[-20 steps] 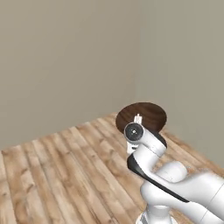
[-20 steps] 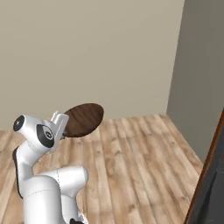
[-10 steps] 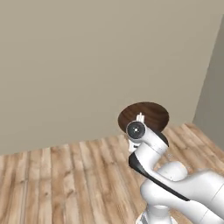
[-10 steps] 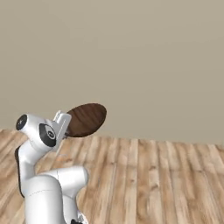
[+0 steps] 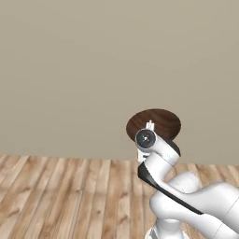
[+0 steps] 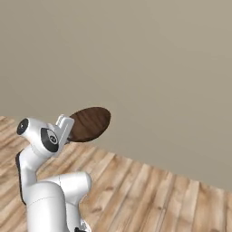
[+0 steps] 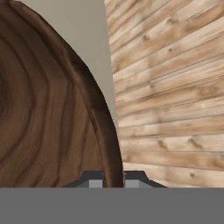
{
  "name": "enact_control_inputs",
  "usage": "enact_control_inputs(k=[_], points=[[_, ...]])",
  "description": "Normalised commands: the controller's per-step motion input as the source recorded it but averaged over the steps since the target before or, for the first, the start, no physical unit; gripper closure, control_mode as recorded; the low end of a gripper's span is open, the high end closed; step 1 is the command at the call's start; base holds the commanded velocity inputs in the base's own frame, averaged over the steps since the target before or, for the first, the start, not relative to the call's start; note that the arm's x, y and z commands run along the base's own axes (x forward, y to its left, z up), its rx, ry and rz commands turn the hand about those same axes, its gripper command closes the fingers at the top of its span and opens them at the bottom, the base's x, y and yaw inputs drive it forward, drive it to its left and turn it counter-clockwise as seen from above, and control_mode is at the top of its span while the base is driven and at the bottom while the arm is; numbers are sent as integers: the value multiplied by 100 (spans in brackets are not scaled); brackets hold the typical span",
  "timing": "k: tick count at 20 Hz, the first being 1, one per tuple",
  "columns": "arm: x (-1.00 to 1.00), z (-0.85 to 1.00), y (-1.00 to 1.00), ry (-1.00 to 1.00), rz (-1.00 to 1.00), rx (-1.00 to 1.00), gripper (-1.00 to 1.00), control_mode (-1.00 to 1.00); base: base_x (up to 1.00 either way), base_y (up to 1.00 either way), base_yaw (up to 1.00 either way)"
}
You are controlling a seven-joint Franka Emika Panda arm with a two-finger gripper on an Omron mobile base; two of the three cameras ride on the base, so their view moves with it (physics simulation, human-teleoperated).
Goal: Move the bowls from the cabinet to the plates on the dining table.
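So the dark brown, wood-grain round bowl (image 5: 154, 123) is up in the air in front of the plain beige wall (image 5: 70, 70), over the plank wood floor (image 5: 56, 196). The tool (image 7: 113, 181) is pinched shut on its rim. Looks mid-carry to me; next it needs the dining table and a plate. The bowl looks empty.

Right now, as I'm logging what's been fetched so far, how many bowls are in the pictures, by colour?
Dark brown wood-like bowl: 1, clamped by its rim in the shut gripper
Pale beige-cream bowl: 0
Total: 1
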Motion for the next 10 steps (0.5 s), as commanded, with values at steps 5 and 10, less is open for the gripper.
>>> enact_control_inputs(k=[5,10], points=[[0,0,0,0,0,0,100,100,86,56,55],[0,0,0,0,0,0,100,100,95,58,52]])
